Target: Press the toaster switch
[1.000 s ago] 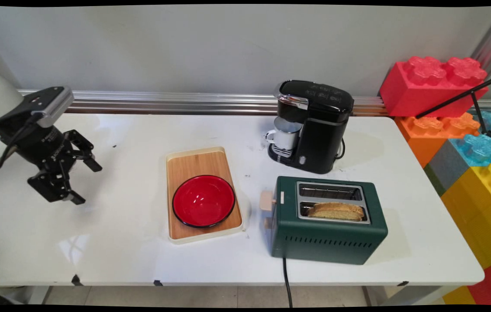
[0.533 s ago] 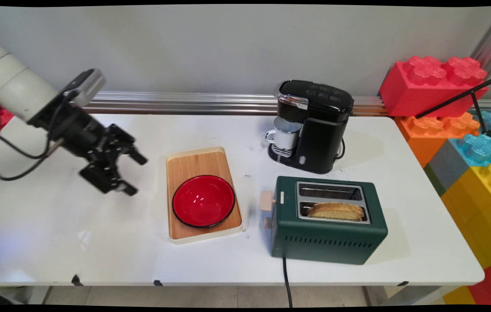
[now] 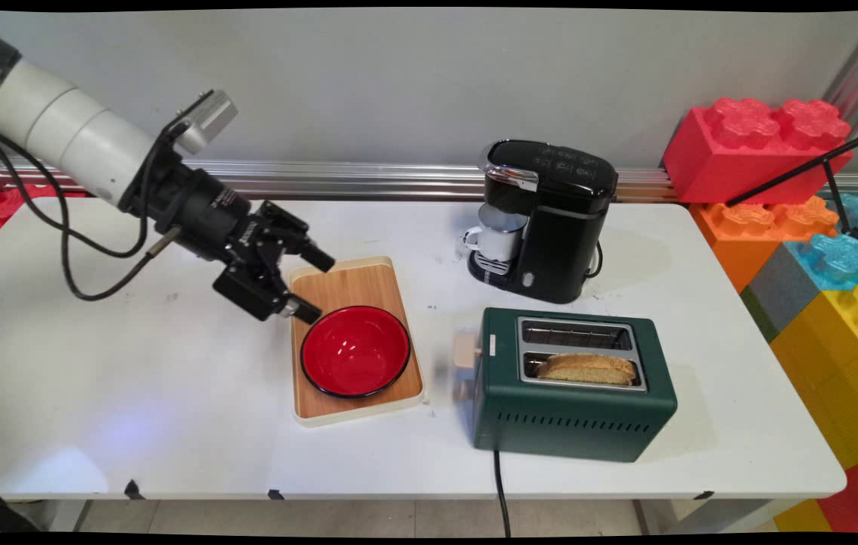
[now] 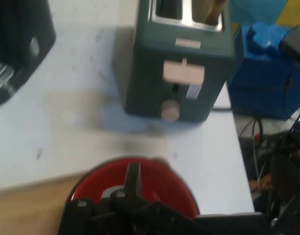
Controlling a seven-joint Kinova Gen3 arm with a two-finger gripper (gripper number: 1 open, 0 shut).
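Hovering spread above the tray [image 3: 357, 284], the gripper [image 3: 312, 287] is seen near 1 red bowl [image 3: 355, 350]; a low pass could knock it.

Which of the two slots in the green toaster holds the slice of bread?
The near slot of the toaster holds the bread slice; the far slot, toward the coffee machine, is empty.

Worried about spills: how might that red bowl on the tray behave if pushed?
The red bowl looks glossy, so it would probably slide on the smooth wooden tray. It sits wide and shallow, so it seems unlikely to tip. The open gripper hovers beside it.
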